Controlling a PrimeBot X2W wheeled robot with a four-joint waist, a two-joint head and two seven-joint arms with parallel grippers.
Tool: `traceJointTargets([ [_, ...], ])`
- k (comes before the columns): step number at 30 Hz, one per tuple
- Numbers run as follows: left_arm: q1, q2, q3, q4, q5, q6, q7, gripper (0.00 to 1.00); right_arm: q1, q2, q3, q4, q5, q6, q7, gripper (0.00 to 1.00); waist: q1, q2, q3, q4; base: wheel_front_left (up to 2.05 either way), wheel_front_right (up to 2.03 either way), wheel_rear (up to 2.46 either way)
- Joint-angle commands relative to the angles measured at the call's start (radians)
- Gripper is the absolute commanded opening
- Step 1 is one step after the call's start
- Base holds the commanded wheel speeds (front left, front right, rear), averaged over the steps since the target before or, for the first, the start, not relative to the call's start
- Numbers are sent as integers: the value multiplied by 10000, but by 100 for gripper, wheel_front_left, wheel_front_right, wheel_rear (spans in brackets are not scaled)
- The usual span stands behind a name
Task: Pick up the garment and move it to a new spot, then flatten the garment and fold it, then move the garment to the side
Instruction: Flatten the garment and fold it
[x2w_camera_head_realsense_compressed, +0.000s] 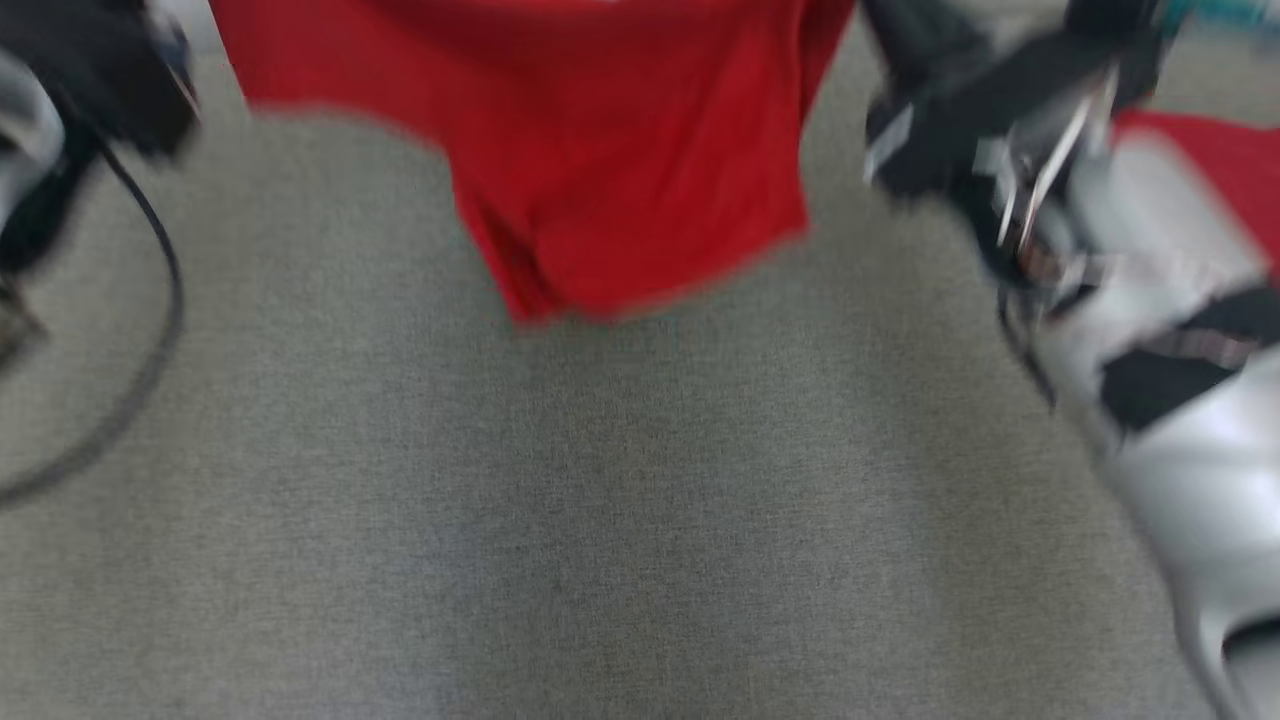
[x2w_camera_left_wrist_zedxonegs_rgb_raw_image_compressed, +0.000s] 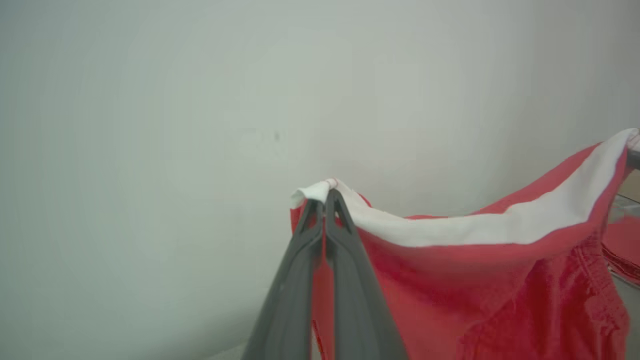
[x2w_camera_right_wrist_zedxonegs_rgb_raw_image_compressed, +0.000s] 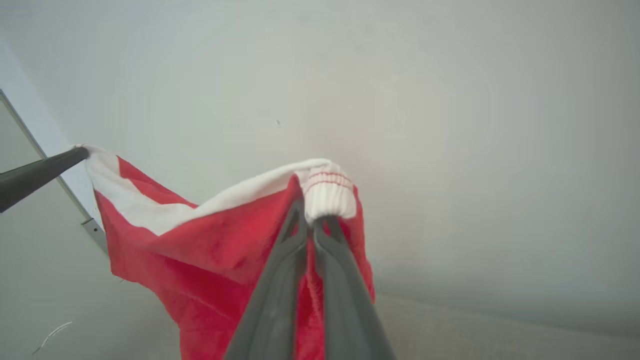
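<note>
Aloft, garment (x2w_camera_head_realsense_compressed: 620, 180) hangs from left gripper (x2w_camera_left_wrist_zedxonegs_rgb_raw_image_compressed: 324, 200) and right gripper (x2w_camera_right_wrist_zedxonegs_rgb_raw_image_compressed: 314, 217), both clamped.

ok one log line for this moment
left hand: shut on red garment | right hand: same | state: hanging over grey surface

Red garment (x2w_camera_head_realsense_compressed: 620, 180), white band (x2w_camera_left_wrist_zedxonegs_rgb_raw_image_compressed: 475, 227) along top edge; white cuff (x2w_camera_right_wrist_zedxonegs_rgb_raw_image_compressed: 327, 192), thin red stripes. Tabletop (x2w_camera_head_realsense_compressed: 600, 520) speckled grey.
</note>
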Motion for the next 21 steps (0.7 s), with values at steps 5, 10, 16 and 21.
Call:
traceJointTargets([
  [5, -3009, 245, -144, 1338, 82, -3, 164, 0, -3359, 344, 289, 1789, 398, 9, 105, 0, -3, -1, 1766, 2, 0, 0, 0],
  [10, -4691, 331, -533, 1869, 242, 1, -7, 0, -5166, 459, 455, 3044, 399, 10, -133, 0, -3, -1, 2130, 112, 0, 0, 0],
  [16, -5719, 128, -914, 2505, -277, 9, -907, 0, -6298, 335, 1063, 3944, 669, 9, -1022, 0, -3, -1, 2223, 409, 0, 0, 0],
  [21, -4990, 304, -1476, 2645, -751, 8, -1847, 0, -5703, 32, 2113, 3832, 1164, 9, -1564, 0, -3, -1, 2119, 452, 0, 0, 0],
])
